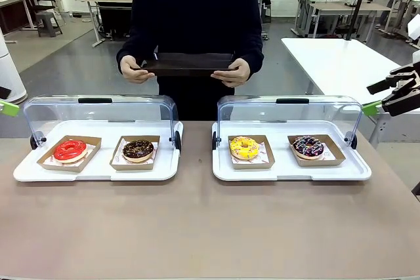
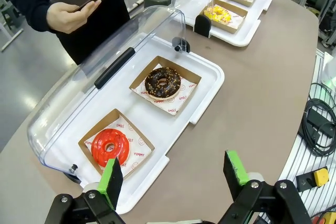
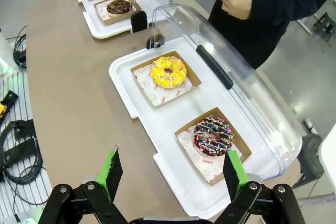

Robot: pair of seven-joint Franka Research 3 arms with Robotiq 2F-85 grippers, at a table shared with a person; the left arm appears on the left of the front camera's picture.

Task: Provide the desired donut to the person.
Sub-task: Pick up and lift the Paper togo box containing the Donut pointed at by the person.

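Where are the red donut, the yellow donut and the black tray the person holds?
red donut (image 2: pixel 122 148), left wrist view, glazed ring beside the hole.
yellow donut (image 3: pixel 179 74), right wrist view, sprinkled ring beside the hole.
black tray (image 1: pixel 189 63), front view, middle of its near side.

Red donut (image 1: pixel 69 150): plain gloss. Chocolate donut (image 1: pixel 138 150): pale speckles. Yellow donut (image 1: pixel 244 147): pink sprinkles. Dark donut (image 1: pixel 307 146): multicoloured sprinkles. Left tray (image 1: pixel 98 174) white; table (image 1: pixel 210 227) tan-brown.

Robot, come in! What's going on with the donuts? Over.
Left gripper open, right gripper open, both empty. Red donut, chocolate donut, yellow donut, sprinkled donut: untouched. Person holds dark tray. Clear covers raised, nothing blocking.
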